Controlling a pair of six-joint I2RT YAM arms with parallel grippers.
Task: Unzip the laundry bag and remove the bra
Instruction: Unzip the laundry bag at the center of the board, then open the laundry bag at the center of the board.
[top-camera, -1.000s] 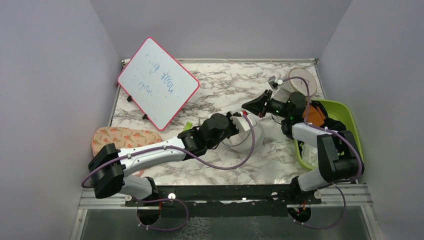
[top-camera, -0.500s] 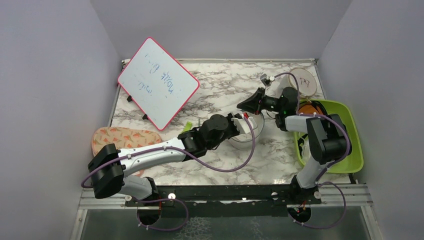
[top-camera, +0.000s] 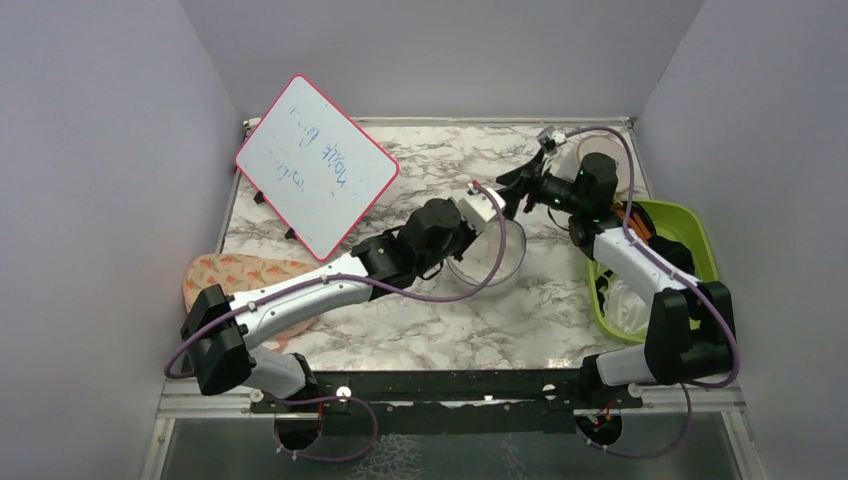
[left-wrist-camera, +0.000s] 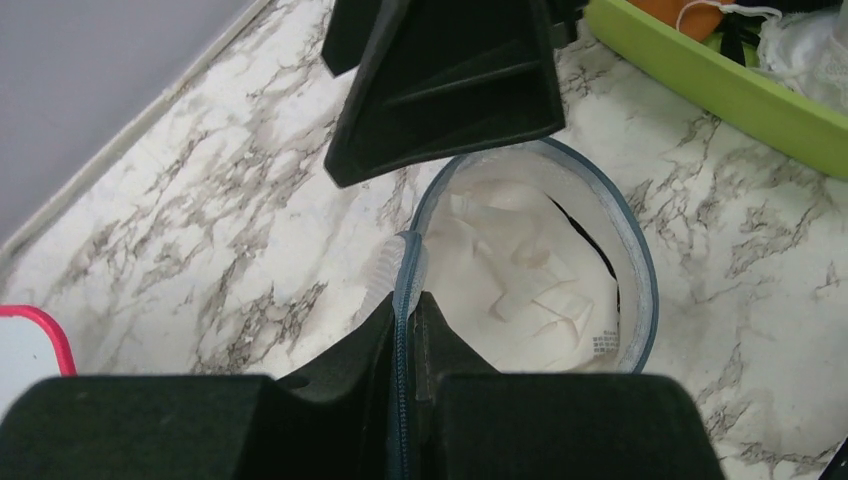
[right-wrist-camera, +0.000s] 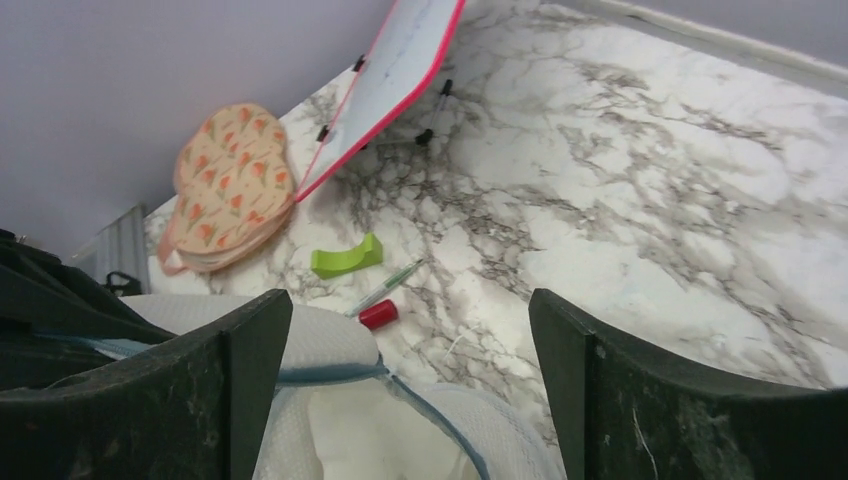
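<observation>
The laundry bag (top-camera: 487, 270) lies at mid-table, its blue zipper rim (left-wrist-camera: 640, 290) parted and the mesh top lifted. The white bra (left-wrist-camera: 520, 280) lies bunched inside and also shows under the mesh (right-wrist-camera: 360, 430). My left gripper (top-camera: 484, 208) is shut on the zipper edge of the raised flap; the zipper runs between its fingertips (left-wrist-camera: 408, 300). My right gripper (top-camera: 512, 190) hangs open just above the bag's far edge, holding nothing. Its black fingers (left-wrist-camera: 440, 90) hover over the rim. Between them (right-wrist-camera: 410, 300) I see mesh, marble, the green piece and the pen.
A pink-framed whiteboard (top-camera: 317, 180) leans at the back left. A patterned pad (top-camera: 250, 275) lies at the left edge. A green bin (top-camera: 703, 245) with clothes stands at the right. A round beige case (top-camera: 610, 148) sits at the back right. A green piece (right-wrist-camera: 345, 258) and red-capped pen (right-wrist-camera: 380, 312) lie nearby.
My right gripper has gone from shut to wide open and has risen a little. The left gripper has lifted the zipper edge up and back, and the bag gapes wider.
</observation>
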